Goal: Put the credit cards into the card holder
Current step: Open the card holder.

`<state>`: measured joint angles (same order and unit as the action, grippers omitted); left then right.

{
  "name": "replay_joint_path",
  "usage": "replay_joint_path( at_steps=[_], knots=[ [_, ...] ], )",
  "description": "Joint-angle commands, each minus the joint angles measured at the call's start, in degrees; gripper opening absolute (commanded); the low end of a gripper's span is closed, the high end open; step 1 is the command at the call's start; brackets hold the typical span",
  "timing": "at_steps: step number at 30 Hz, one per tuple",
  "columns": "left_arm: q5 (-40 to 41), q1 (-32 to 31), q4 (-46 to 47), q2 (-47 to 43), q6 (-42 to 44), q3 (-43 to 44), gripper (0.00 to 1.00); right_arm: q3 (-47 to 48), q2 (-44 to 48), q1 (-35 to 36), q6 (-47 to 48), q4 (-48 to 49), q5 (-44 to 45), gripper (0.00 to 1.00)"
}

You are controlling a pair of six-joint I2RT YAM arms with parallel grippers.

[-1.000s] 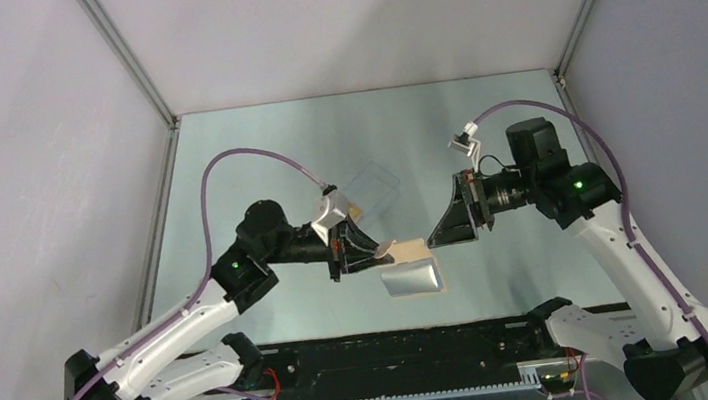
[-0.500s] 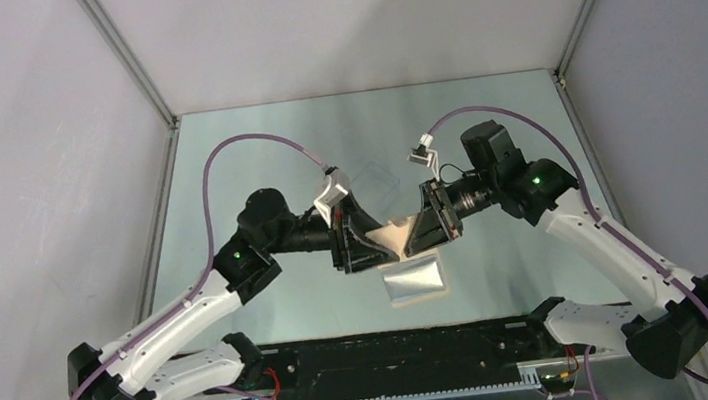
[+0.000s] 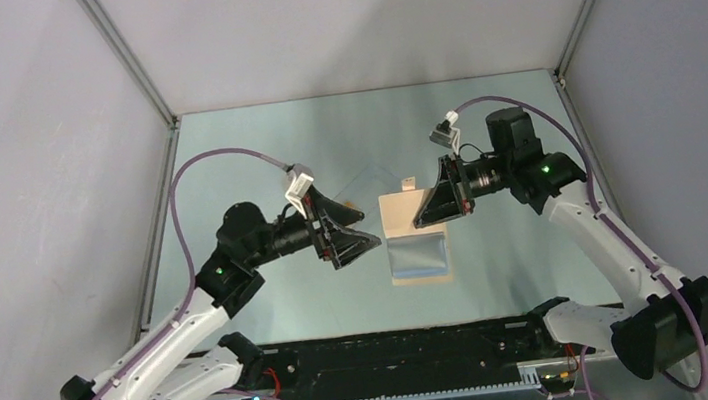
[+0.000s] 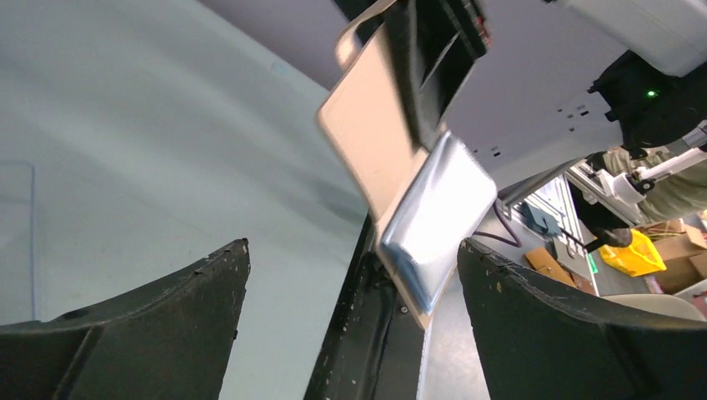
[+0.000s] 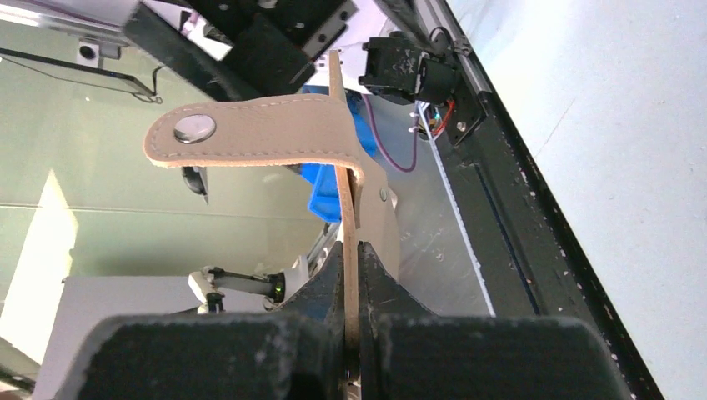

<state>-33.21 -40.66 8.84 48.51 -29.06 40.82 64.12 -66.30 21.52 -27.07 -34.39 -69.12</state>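
Above the table's (image 3: 482, 125) middle, the right claw (image 3: 420, 223) pinches the open card holder (image 3: 400, 213) by one flap, lifted off the surface; the left claw (image 3: 370, 228) gapes wide, empty, just beside it; no credit cards show; judged step: presenting the holder; next the left arm must fetch a card, with a clear tray on the table behind the left claw.

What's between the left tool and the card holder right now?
Nothing. In the top view, only bare table shows between the open left tool and the card holder; the left wrist view agrees.
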Motion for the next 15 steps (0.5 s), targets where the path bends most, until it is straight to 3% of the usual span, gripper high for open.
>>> replay_joint_path(
  at_steps=[1, 15],
  knots=[
    [0.7, 0.8, 0.2, 0.5, -3.5, -1.4, 0.98, 0.2, 1.7, -1.0, -3.2, 3.9, -5.9, 0.00],
    [0.4, 0.5, 0.6, 4.1, -2.5, -2.1, 0.93, 0.2, 1.9, -1.4, -4.4, 5.2, -5.8, 0.00]
  ],
)
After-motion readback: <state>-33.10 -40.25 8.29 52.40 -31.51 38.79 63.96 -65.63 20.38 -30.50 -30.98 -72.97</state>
